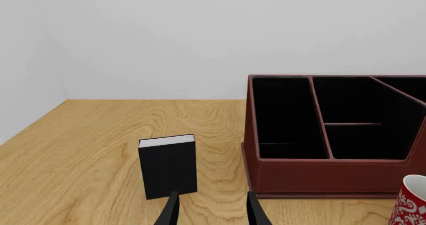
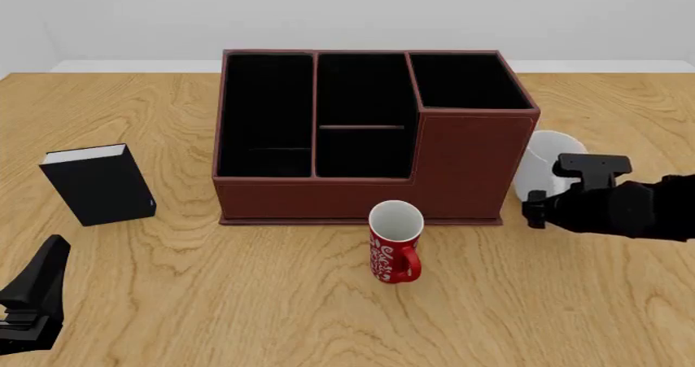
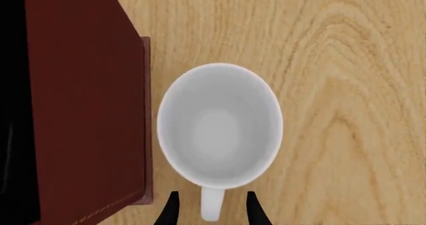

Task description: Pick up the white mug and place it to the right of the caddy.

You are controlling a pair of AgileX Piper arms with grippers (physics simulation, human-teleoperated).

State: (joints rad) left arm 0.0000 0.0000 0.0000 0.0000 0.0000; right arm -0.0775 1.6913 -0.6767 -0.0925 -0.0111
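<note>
Because the white mug (image 3: 220,125) beside the caddy (image 3: 87,110) looks glossy, rigid and breakable, its handle (image 3: 211,204), straddled by the unclenched right gripper (image 3: 211,210), seems the surest hold.

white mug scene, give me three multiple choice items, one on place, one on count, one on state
1. Where does the white mug stand?
A. right of the caddy
B. inside the caddy
C. beside the black book

2. How many mugs are on the table?
A. one
B. two
C. three

3. How does the white mug stand?
A. on its side
B. upside down
C. upright, mouth up

Key: 1 A, the front view shows it by the caddy's right wall. 2 B, the white one and the red mug. 3 C, the right wrist view looks into its empty bowl, with the right hand open astride the handle.
</note>
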